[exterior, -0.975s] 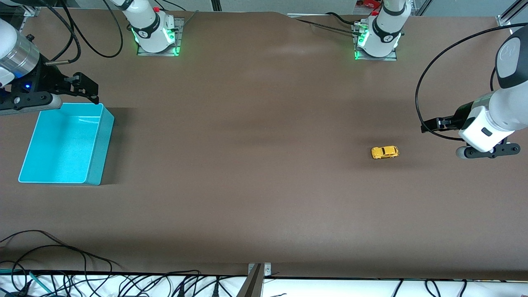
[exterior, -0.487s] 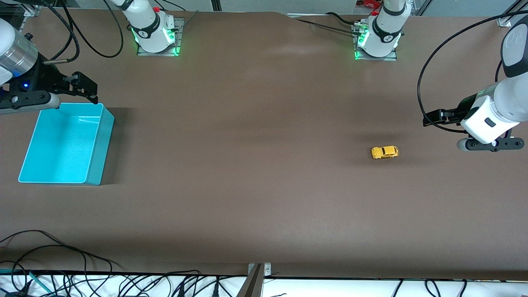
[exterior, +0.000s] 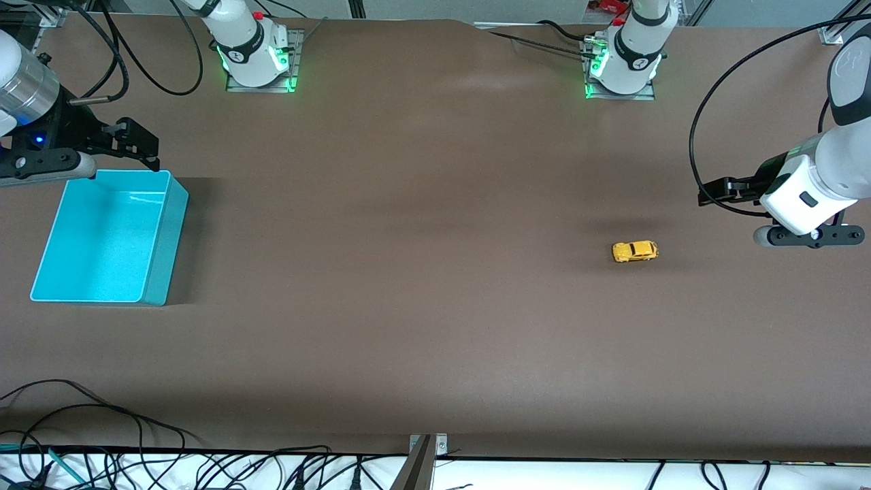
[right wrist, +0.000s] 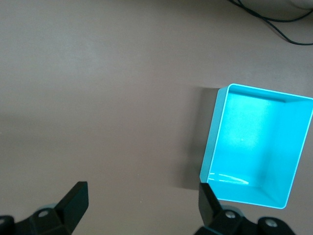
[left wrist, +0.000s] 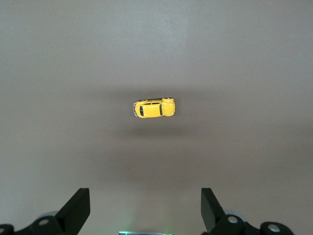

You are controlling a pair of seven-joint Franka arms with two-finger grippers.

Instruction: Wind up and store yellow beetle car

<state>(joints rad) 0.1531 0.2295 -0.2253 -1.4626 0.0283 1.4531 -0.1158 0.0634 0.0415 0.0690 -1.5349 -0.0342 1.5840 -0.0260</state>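
Note:
The yellow beetle car (exterior: 635,251) stands on its wheels on the brown table, toward the left arm's end; it also shows in the left wrist view (left wrist: 153,107). My left gripper (exterior: 721,192) hovers above the table beside the car, farther toward the table's end, tilted toward it; its fingers (left wrist: 76,211) are wide open and empty. My right gripper (exterior: 139,144) hangs over the table at the farther edge of the teal bin (exterior: 173,238), open and empty (right wrist: 142,205). The bin (right wrist: 211,147) has nothing in it.
Both arm bases (exterior: 258,58) (exterior: 622,64) stand along the table's farther edge with green lights. A black cable (exterior: 694,136) loops off the left arm. Loose cables (exterior: 102,422) lie along the table's nearest edge.
The left gripper has risen slightly. The right gripper has stayed in place at the bin. The car has not moved.

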